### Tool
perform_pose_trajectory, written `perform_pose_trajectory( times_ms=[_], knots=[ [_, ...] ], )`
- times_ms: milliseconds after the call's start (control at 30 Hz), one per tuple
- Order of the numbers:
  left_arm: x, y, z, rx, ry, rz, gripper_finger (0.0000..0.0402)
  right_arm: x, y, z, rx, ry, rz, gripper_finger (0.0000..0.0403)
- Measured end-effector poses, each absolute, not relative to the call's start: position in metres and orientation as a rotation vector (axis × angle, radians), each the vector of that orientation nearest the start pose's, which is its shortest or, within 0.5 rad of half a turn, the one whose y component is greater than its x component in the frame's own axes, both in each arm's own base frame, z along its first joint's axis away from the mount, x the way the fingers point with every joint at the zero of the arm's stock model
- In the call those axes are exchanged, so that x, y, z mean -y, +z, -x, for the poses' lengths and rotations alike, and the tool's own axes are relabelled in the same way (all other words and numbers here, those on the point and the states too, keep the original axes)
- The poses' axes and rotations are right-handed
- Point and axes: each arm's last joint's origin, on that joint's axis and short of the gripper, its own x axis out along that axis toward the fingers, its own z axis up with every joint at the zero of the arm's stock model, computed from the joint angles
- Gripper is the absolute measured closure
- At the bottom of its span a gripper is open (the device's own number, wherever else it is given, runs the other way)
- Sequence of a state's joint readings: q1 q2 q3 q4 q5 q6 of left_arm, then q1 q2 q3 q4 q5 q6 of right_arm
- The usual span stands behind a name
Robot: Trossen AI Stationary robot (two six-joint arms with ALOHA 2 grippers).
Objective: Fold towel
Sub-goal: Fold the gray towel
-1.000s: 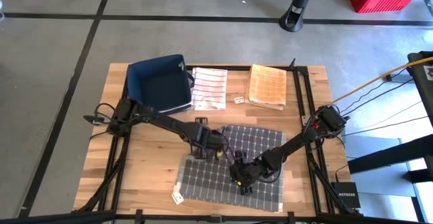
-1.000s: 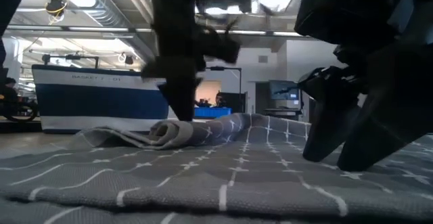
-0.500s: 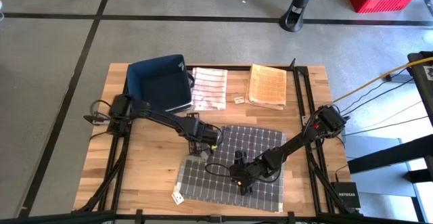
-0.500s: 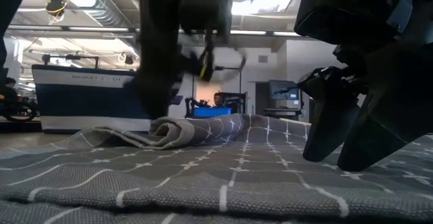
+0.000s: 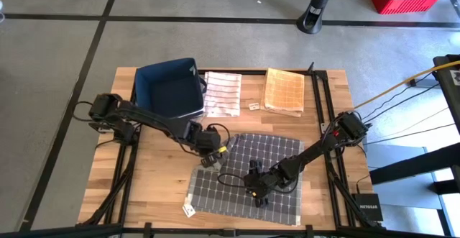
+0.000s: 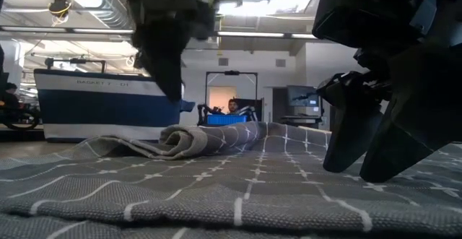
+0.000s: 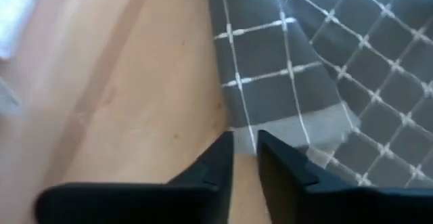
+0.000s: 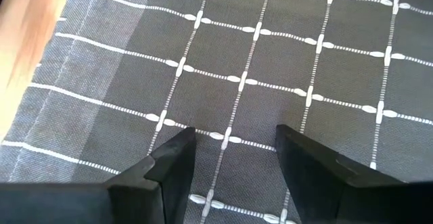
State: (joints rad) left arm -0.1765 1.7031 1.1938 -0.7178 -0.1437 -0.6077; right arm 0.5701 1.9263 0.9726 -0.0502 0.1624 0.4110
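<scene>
Seen from above, the grey checked towel (image 5: pixel 248 177) is spread on the table (image 5: pixel 158 173), with the left gripper (image 5: pixel 210 157) now above its upper-left edge, a little higher than a second ago. At table height, a rolled fold of towel (image 6: pixel 191 139) is left lying free, so the corner has been let go. Past the left wrist, the fingers (image 7: pixel 215 164) are seen slightly parted with nothing between them. Past the right wrist, the right gripper (image 8: pixel 233 158) is held open against the towel (image 8: pixel 284 61), pinning it.
</scene>
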Motion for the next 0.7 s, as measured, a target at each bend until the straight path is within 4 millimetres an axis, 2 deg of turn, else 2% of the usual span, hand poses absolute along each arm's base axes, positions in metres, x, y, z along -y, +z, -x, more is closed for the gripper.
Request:
perform_pose_trajectory(
  times_ms=[200,333,500,700],
  knots=[
    [0.048,0.167,-0.318,-1.134,0.343,0.488,0.0271,-0.187,0.105,-0.301,-0.993,0.175,-0.007,0.0197],
    [0.044,0.154,-0.315,-1.107,0.334,0.547,0.0243,-0.187,0.105,-0.301,-0.991,0.18,0.005,0.0197],
    [0.043,0.146,-0.315,-1.071,0.256,0.598,0.023,-0.187,0.105,-0.301,-0.991,0.182,0.008,0.0197],
    [0.045,0.145,-0.317,-1.036,0.194,0.541,0.0238,-0.187,0.105,-0.301,-0.99,0.181,0.008,0.0197]
  ],
)
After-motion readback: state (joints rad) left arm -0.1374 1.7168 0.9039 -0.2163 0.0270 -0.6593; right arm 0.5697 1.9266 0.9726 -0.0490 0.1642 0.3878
